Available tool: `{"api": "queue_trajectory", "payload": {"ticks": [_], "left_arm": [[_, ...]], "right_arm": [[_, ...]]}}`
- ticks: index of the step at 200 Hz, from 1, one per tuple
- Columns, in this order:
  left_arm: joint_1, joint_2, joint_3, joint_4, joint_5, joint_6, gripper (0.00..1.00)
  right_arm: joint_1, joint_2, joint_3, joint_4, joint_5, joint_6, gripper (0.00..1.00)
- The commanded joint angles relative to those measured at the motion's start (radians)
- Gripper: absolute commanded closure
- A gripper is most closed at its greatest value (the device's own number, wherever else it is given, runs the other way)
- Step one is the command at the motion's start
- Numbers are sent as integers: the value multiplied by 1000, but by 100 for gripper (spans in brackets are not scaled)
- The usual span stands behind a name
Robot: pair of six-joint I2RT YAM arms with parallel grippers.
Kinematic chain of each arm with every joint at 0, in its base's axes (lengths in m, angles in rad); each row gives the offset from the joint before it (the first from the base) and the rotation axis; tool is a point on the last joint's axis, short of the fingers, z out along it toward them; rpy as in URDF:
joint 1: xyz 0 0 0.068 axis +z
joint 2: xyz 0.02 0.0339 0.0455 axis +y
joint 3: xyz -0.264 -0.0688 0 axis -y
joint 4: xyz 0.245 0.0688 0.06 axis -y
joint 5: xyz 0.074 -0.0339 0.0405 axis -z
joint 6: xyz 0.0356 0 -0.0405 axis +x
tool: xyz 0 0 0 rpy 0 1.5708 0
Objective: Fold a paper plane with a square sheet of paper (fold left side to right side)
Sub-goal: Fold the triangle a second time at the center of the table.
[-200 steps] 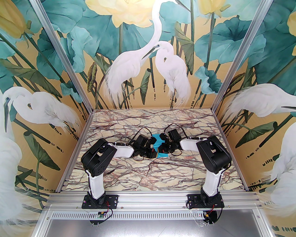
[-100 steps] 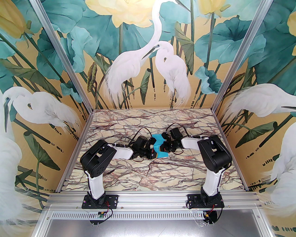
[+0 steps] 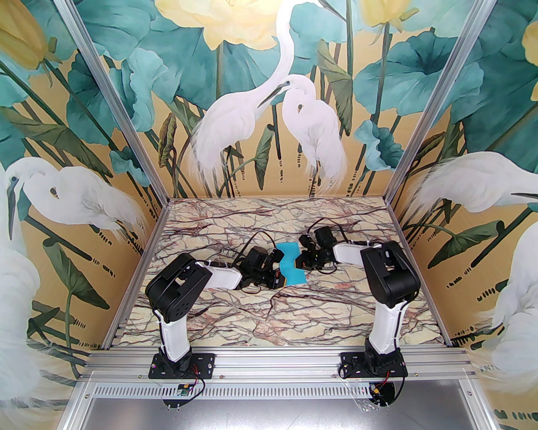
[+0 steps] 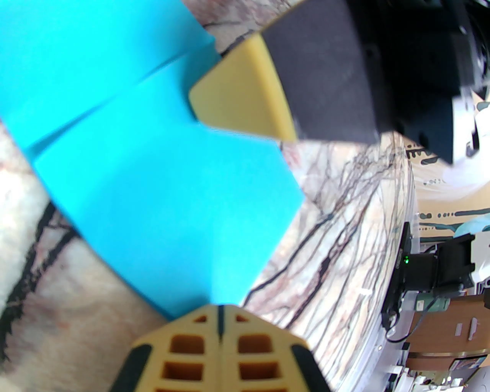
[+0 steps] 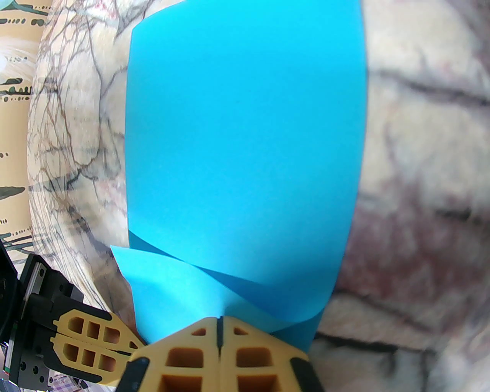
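Judging from the marbled desk (image 3: 269,310), the left-to-right fold is under way, not finished: no sharp crease, no dart shape yet. The square sheet of paper (image 3: 292,265) sits mid-frame in the top view, between the two arms, plain turquoise, bowed and curling over itself. The right gripper (image 5: 219,325) has its fingers clenched on the curled edge. The left gripper (image 4: 220,321) has its fingers clenched at a corner, apparently pinching it.

1. Walls (image 3: 50,260): tan mural with white egrets (image 3: 311,121), teal leaves (image 3: 416,67), yellow flowers (image 3: 239,21).
2. Table (image 3: 269,310): cream marble print, dark veins.
3. Aluminium posts (image 3: 119,105) at back corners; rail (image 3: 269,361) along near edge.
4. Bright, even light.
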Motion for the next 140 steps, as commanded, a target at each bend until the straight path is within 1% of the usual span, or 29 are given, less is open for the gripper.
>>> {"api": "queue_trajectory", "payload": {"ticks": [1, 31, 49, 75, 110, 140], "left_arm": [[-14, 34, -47, -133, -51, 17, 100], [-14, 36, -44, -130, -50, 15, 100], [-15, 39, -40, -130, -51, 12, 100], [-9, -6, -42, -93, -40, -21, 100], [3, -94, 37, -146, -61, 9, 100], [-4, -66, 157, -217, -64, 75, 100]], "right_arm": [[-28, 38, 23, -20, 48, -32, 100], [-51, 48, 25, -4, 35, -33, 100], [-53, 51, 28, 9, 6, -25, 100], [-50, 47, 23, -4, 0, -22, 100], [-41, 26, -10, -8, 5, -20, 100], [-36, 20, -27, 7, 3, -8, 100]]}}
